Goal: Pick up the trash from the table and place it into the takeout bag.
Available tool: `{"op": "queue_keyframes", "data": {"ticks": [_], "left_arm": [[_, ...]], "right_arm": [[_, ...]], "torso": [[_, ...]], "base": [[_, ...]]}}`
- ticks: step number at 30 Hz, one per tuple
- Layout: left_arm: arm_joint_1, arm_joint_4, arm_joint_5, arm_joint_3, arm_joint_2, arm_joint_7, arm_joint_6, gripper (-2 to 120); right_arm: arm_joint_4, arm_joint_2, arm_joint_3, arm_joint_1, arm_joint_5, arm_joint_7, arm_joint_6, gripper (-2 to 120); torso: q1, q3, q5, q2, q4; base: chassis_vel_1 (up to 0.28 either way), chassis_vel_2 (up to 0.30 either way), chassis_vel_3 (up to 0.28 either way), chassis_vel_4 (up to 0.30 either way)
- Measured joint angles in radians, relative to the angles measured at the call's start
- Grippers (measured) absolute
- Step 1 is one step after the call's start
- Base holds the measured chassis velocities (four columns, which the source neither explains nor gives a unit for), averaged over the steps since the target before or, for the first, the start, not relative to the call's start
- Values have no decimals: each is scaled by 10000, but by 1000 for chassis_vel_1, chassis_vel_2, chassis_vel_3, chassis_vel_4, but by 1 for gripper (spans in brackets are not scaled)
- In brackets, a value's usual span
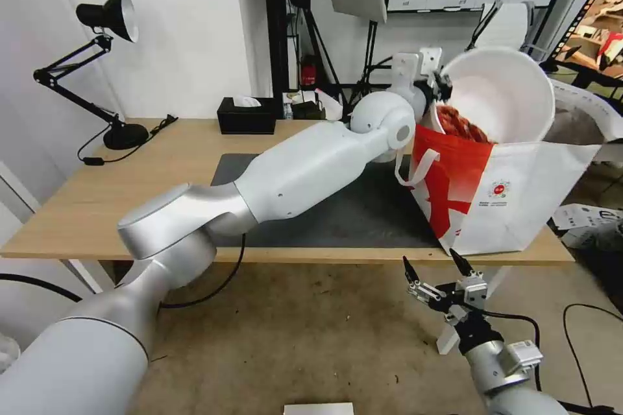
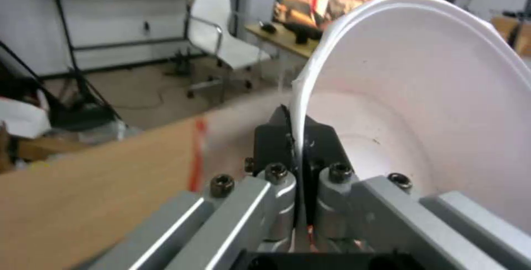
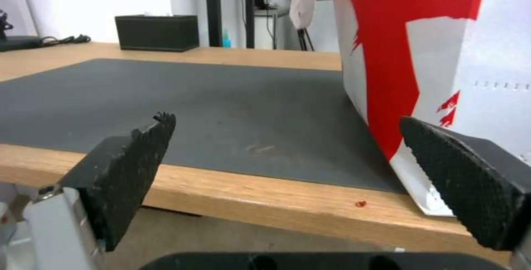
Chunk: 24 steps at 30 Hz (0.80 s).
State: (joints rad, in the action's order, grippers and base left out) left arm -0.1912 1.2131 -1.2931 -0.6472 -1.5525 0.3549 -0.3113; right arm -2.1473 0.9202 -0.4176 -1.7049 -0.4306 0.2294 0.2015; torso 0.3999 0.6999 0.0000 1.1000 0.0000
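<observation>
My left gripper (image 1: 444, 85) is shut on the rim of the white round bowl (image 1: 503, 96), holding it tipped on its side over the open takeout bag (image 1: 513, 188). Red scraps (image 1: 462, 123) spill from the bowl into the bag's mouth. The left wrist view has the two fingers (image 2: 296, 141) pinching the thin white rim of the bowl (image 2: 420, 96). The bag stands at the right end of the table (image 1: 91, 207), by the dark grey mat (image 1: 350, 217). My right gripper (image 1: 436, 266) is held open in front of the table's front edge, near the bag's front corner (image 3: 420, 54).
A black desk lamp (image 1: 107, 71) stands at the table's back left and a black tissue box (image 1: 246, 115) at the back middle. A small red crumb (image 3: 361, 203) lies on the wooden front edge. Cables, stands and a chair crowd the floor behind and to the right.
</observation>
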Motion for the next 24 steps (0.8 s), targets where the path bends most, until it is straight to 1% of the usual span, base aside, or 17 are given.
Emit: {"op": "queue_keyframes", "data": {"ticks": [1, 2, 4, 10, 11, 12, 14, 15, 18, 19, 21, 22, 23, 24], "left_arm": [[-12, -28, -115, -41, -12, -131, -199, 0], [-12, -28, -115, -41, -12, -131, -199, 0], [-33, -183, -177, -198, -52, -314, -554, 0], [-12, -479, -83, -451, -242, -386, -929, 0], [-4, -519, -55, -465, -286, -388, -990, 3], [-4, -519, -55, -465, -286, -388, -990, 3], [1, -520, -47, -474, -291, -391, -1072, 14], [1, -520, -47, -474, -291, -391, -1072, 14], [-12, -326, -147, -460, -155, -415, -1095, 27], [-12, -326, -147, -460, -155, -415, -1095, 27], [-27, 107, -174, -354, 104, -412, -1088, 38], [-27, 107, -174, -354, 104, -412, -1088, 38], [-26, 356, -177, -258, 225, -381, -1053, 46], [-18, 585, -182, -169, 344, -322, -977, 49]], "right_arm": [[0, 0, 0, 0, 0, 0, 0, 100], [0, 0, 0, 0, 0, 0, 0, 100], [0, 0, 0, 0, 0, 0, 0, 100], [0, 0, 0, 0, 0, 0, 0, 100], [0, 1, 0, 0, 0, 0, 0, 100], [0, 1, 0, 0, 0, 0, 0, 100], [0, 0, 0, 0, 1, 0, 0, 100], [0, 0, 0, 0, 1, 0, 0, 100], [0, 0, 0, 0, 0, 0, 0, 100], [0, 0, 0, 0, 0, 0, 0, 100], [0, 0, 0, -1, 0, 0, 0, 100], [0, 0, 0, -1, 0, 0, 0, 100], [0, 0, 0, 0, 0, 0, 0, 100], [0, 0, 0, 0, 0, 0, 0, 100]], "torso": [[0, 0, 0, 0, 0], [0, 0, 0, 0, 0], [0, 0, 0, 0, 0], [0, 0, 0, 0, 0], [0, 0, 0, 0, -1], [0, 0, 0, 0, -1], [0, 0, 0, 0, -1], [0, 0, 0, 0, -1], [0, 0, 0, 0, -1], [0, 0, 0, 0, -1], [0, 0, 0, 0, 0], [0, 0, 0, 0, 0], [0, 1, 0, 0, 0], [1, 0, 0, 0, -1]], "base": [[0, 0, 0, 0], [0, 0, 0, 0], [0, 0, 0, 0], [0, 0, 0, 0], [0, 0, 0, 0], [0, 0, 0, 0], [0, 0, 0, 0], [0, 0, 0, 0], [0, 0, 0, 0], [0, 0, 0, 0], [0, 0, 0, 0], [0, 0, 0, 0], [0, 0, 0, 0], [0, 0, 0, 0]]}}
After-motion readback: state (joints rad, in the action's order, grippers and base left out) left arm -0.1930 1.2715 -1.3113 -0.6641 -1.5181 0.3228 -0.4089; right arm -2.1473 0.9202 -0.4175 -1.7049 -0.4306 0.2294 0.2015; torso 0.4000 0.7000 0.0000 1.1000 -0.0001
